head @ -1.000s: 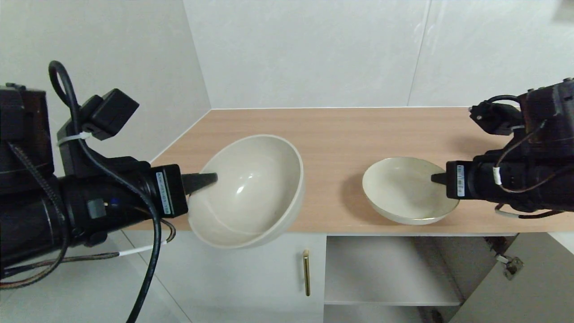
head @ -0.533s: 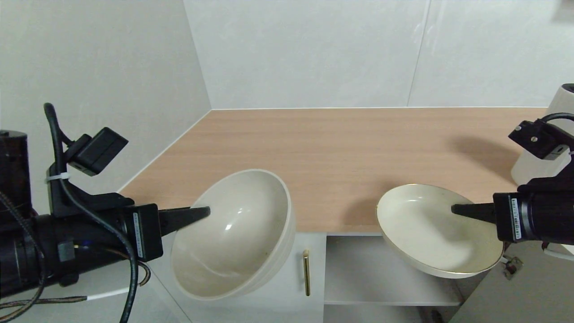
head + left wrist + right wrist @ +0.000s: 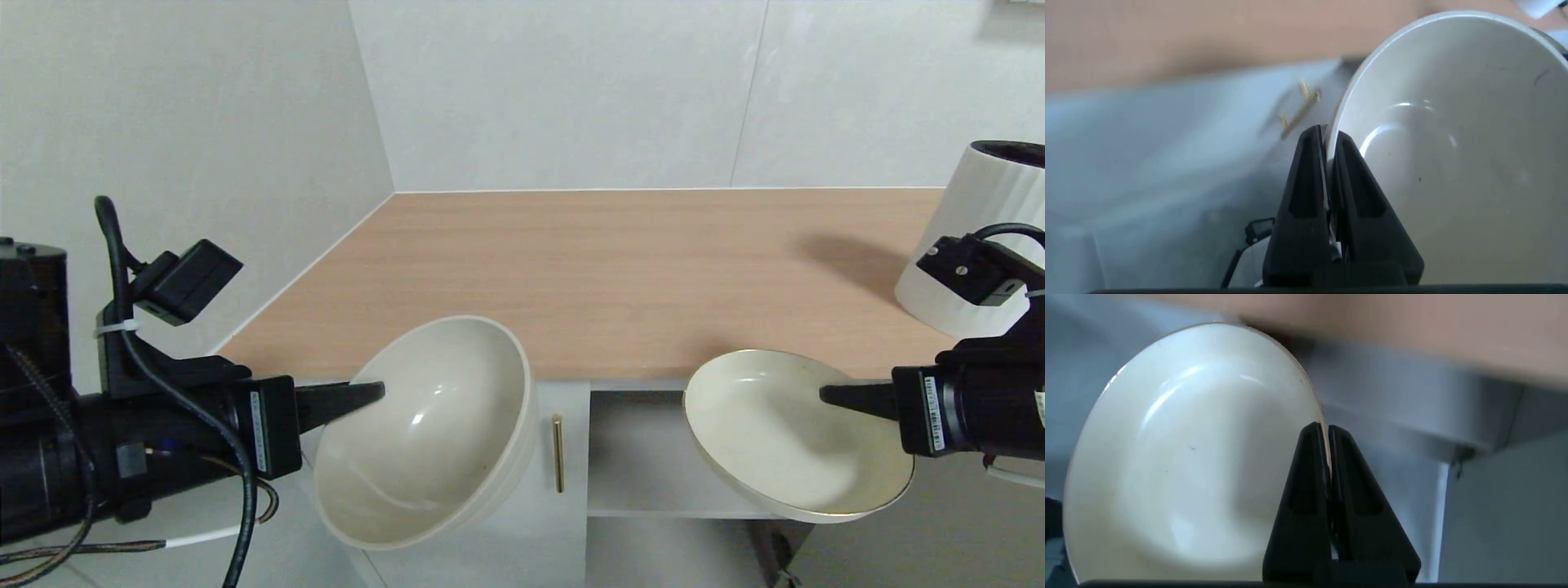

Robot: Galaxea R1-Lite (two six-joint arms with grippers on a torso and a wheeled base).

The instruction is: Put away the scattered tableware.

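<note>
A deep cream bowl [image 3: 424,433] hangs tilted in front of the counter's front edge, over the closed cabinet door. My left gripper [image 3: 371,392] is shut on its rim; the wrist view shows the bowl [image 3: 1454,163] pinched by the gripper [image 3: 1327,151]. A shallow cream plate [image 3: 784,437] with a thin gold rim hangs tilted in front of the open cabinet bay. My right gripper [image 3: 829,394] is shut on its rim, and its wrist view shows the plate [image 3: 1184,457] clamped by the gripper [image 3: 1327,437].
The wooden counter [image 3: 604,261] runs back to white tiled walls. A white ribbed container [image 3: 980,237] stands at its right end. Below are a closed white door with a brass handle [image 3: 558,453] and an open cabinet shelf [image 3: 645,482].
Both arms drew bowl and plate back and down past the counter's front edge. The head view also shifted, bringing more of the white container into sight.
</note>
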